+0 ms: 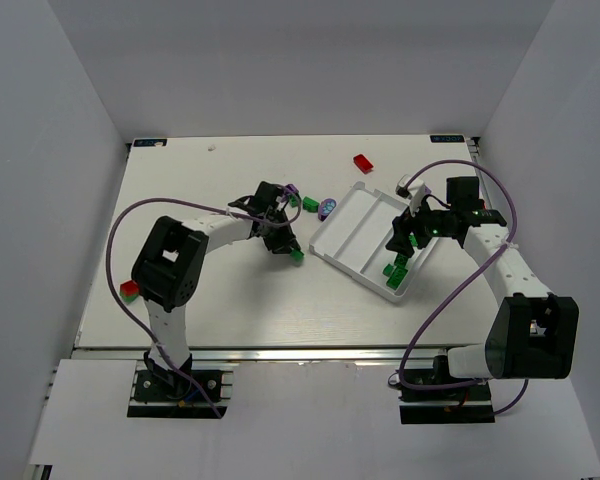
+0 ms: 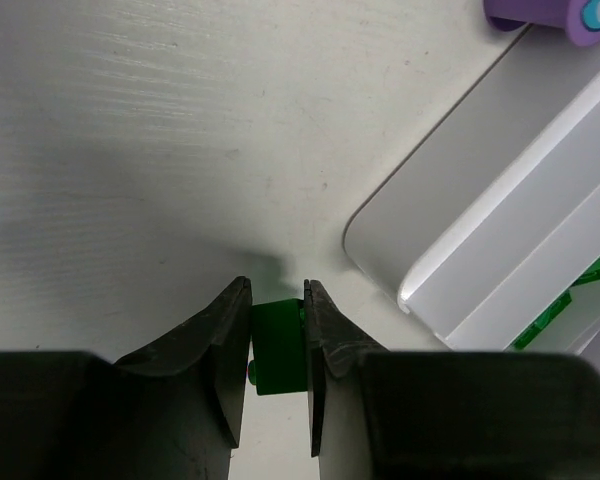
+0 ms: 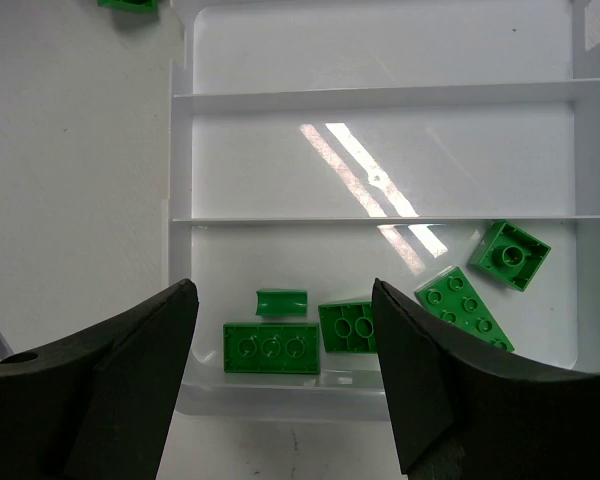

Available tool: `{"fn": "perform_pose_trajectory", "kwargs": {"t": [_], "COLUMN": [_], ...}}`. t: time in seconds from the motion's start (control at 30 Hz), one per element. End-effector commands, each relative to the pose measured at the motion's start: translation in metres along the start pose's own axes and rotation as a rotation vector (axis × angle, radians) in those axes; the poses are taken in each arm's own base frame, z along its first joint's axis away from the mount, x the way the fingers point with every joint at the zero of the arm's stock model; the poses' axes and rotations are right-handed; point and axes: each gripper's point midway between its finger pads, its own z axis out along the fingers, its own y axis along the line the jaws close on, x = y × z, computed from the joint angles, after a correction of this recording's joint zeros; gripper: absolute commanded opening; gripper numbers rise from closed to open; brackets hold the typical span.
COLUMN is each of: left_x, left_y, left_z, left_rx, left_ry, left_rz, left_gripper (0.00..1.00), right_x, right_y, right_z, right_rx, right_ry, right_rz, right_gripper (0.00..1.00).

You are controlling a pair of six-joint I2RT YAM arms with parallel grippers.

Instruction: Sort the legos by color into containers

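Pinching a green brick [image 2: 278, 345] beside the tray [image 2: 520, 160] corner, left fingers [image 2: 225, 345], right fingers [image 3: 130, 370] spread over the tray

Top: from the near edge we overlook the whole bench [image 1: 210, 300].
Left wrist: low, close at the tray's [image 2: 500, 205] corner.
Right wrist: close above that tray.

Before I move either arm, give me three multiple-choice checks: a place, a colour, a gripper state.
1. Where in the tray are the bricks? A) one outer compartment B) the middle one C) all three
2. The left gripper holds a brick that is: A) red B) green C) purple
3. The right gripper is: A) shut on a brick B) open, empty C) shut, empty
Answers: 1A, the other two compartments lie bare; 2B, green shows between its jaws; 3B, jaws wide apart above the tray.
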Motion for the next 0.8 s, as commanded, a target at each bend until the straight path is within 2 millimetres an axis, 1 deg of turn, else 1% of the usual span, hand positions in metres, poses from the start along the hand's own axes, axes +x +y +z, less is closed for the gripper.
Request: {"fn": "perform_pose_trajectory", "kwargs": {"t": [0.0,0.03,0.13,0.17,0.23,0.27,0.3,0.33,0.37,0.43,0.47,0.5,0.53,0.57,0.6,0.63,0.67,0.7,0.73,0.77], "left_x": [-0.014,-0.017,-0.02,-0.018,-0.017,-0.007,-0.006,-0.004,0.007,0.011,0.02,0.026,0.023,0.031,0.035,0.034,0.042,0.047,0.054,0.057], "left_y": [-0.026,-0.033,-0.053,-0.065,-0.086,-0.099,-0.114,-0.125,-0.138,-0.16,-0.17,-0.172,-0.188,-0.197,-0.196,-0.21,-0.217,-0.221,-0.227,-0.23], "left_z": [-0.034,-0.042,-0.058,-0.067,-0.076,-0.076,-0.08,-0.08,-0.079,-0.072,-0.068,-0.055,-0.056,-0.052,-0.036,-0.037,-0.032,-0.026,-0.017,-0.013], "left_rx": [0.069,0.089,0.159,0.2,0.258,0.294,0.325,0.35,0.372,0.41,0.427,0.421,0.45,0.461,0.443,0.461,0.462,0.461,0.456,0.451], "left_ry": [-0.075,-0.088,-0.103,-0.101,-0.1,-0.076,-0.074,-0.07,-0.054,-0.043,-0.028,-0.004,-0.017,-0.003,0.014,0.006,0.021,0.031,0.045,0.049], "left_rz": [0.02,0.024,0.038,0.055,0.082,0.107,0.123,0.14,0.166,0.193,0.207,0.209,0.223,0.235,0.237,0.25,0.269,0.281,0.299,0.307], "left_gripper": [0.31,0.3,0.3,0.3,0.3,0.3,0.3,0.3,0.3,0.3,0.3,0.3,0.3,0.3,0.3,0.3,0.31,0.32,0.33,0.34], "right_x": [-0.005,-0.005,-0.008,-0.009,-0.013,-0.017,-0.021,-0.023,-0.028,-0.039,-0.041,-0.047,-0.048,-0.048,-0.051,-0.05,-0.048,-0.047,-0.045,-0.043], "right_y": [-0.002,-0.002,-0.002,-0.002,-0.002,-0.004,-0.006,-0.012,-0.016,-0.03,-0.047,-0.057,-0.067,-0.078,-0.084,-0.092,-0.095,-0.097,-0.1,-0.102], "right_z": [0.001,0.001,-0.001,-0.001,-0.002,-0.005,-0.007,-0.01,-0.013,-0.021,-0.031,-0.038,-0.043,-0.051,-0.057,-0.064,-0.065,-0.067,-0.071,-0.071], "right_rx": [0.003,0.003,0.004,0.004,0.002,0.011,0.017,0.039,0.057,0.122,0.188,0.228,0.271,0.307,0.325,0.344,0.344,0.343,0.348,0.347], "right_ry": [-0.017,-0.017,-0.02,-0.022,-0.03,-0.039,-0.047,-0.056,-0.066,-0.085,-0.108,-0.122,-0.123,-0.138,-0.15,-0.16,-0.162,-0.166,-0.171,-0.168], "right_rz": [-0.006,-0.006,-0.012,-0.015,-0.02,-0.023,-0.023,-0.018,0.006,0.021,0.071,0.085,0.108,0.15,0.162,0.183,0.197,0.21,0.222,0.231], "right_gripper": [0.75,0.75,0.75,0.75,0.74,0.74,0.73,0.72,0.72,0.72,0.71,0.71,0.71,0.71,0.71,0.7,0.7,0.7,0.7,0.7]}}
